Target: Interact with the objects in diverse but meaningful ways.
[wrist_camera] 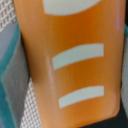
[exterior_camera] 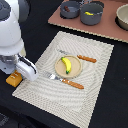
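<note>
The orange ridged bread slab (exterior_camera: 13,79) lies on the dark table just off the placemat's corner at the exterior view's left. My gripper (exterior_camera: 16,73) is right down over it, with its fingers hidden behind the white hand. The wrist view is filled by the bread slab (wrist_camera: 75,65) with its pale ridges, very close up, and whether the fingers are pressing on it does not show. A yellow banana (exterior_camera: 66,65) lies on the round tan plate (exterior_camera: 75,71). Two grey pots (exterior_camera: 70,8) (exterior_camera: 91,12) stand at the back, and the second holds something yellow.
A woven placemat (exterior_camera: 95,95) carries the plate, an orange-handled fork (exterior_camera: 64,80) and an orange-handled knife (exterior_camera: 84,58). The pots stand on a brown board (exterior_camera: 107,27) at the back, next to a pale bowl (exterior_camera: 123,17) at the exterior view's right.
</note>
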You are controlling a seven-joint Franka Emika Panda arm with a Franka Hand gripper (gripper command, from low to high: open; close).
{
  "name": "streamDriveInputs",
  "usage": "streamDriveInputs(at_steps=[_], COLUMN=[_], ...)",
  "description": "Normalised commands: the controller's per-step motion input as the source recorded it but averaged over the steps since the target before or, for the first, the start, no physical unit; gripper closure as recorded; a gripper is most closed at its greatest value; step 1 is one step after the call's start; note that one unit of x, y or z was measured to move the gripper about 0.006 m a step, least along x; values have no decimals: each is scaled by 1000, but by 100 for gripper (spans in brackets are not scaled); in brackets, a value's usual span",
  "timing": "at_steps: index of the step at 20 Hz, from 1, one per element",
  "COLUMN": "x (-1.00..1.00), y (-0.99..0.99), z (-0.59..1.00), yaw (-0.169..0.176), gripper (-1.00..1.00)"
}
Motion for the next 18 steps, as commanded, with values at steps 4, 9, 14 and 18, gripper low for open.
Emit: streamDriveInputs(at_steps=[4, 9, 14, 18], x=[-293, -618, -493, 24], y=[201, 297, 279, 273], z=[827, 743, 955, 901], yaw=[0, 15, 0, 0], gripper=[100, 100, 100, 100])
